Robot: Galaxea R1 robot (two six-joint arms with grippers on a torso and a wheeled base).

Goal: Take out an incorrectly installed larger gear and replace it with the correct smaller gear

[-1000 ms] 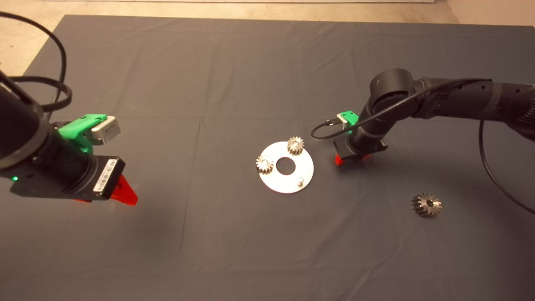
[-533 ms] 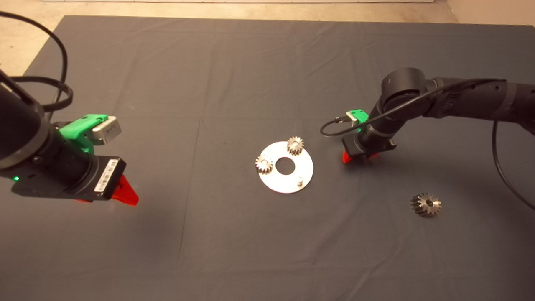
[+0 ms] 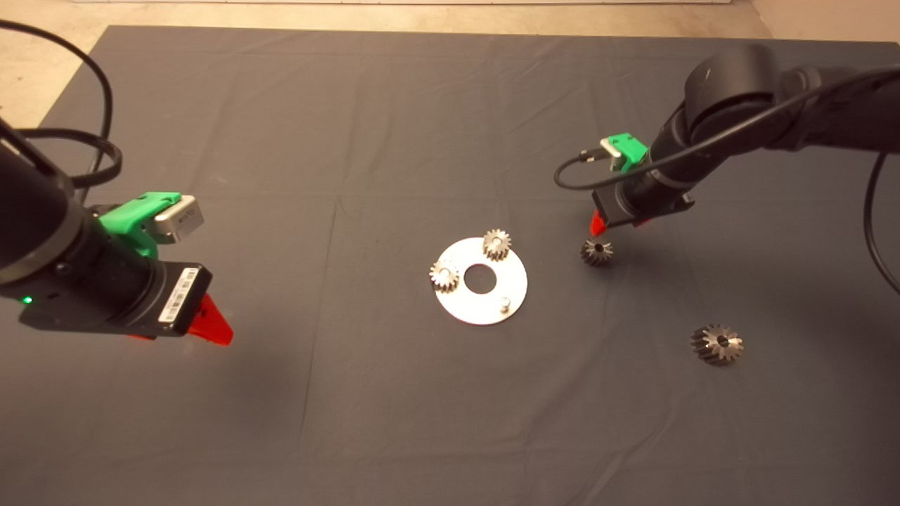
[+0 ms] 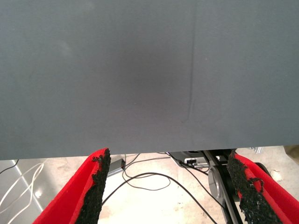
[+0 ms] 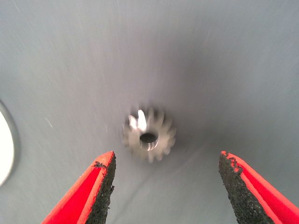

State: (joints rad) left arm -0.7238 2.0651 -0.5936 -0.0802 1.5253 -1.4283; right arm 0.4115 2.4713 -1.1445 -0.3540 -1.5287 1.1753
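— See that? A second ago the right gripper [image 3: 610, 223] was down at the mat [image 3: 394, 126] just right of the round plate [image 3: 517, 288]. Now it has lifted up and back, and the smaller gear [image 3: 596, 251] sits uncovered on the mat beneath it.

— So it let go?

— Looks that way. Its red fingers [image 5: 100, 186] are spread wide with nothing between them, the gear [image 5: 148, 134] lying flat below. I'd judge the swap unfinished: the plate's near-right pin [image 3: 504, 303] is bare.

— And the larger gear [image 3: 716, 344]?

— Off the plate, well to the right and nearer us. Two paler silver gears [image 3: 496, 244] remain mounted.

— The other arm?

— The left gripper [image 3: 211, 325] hangs parked at the left, fingers [image 4: 91, 191] apart, empty.
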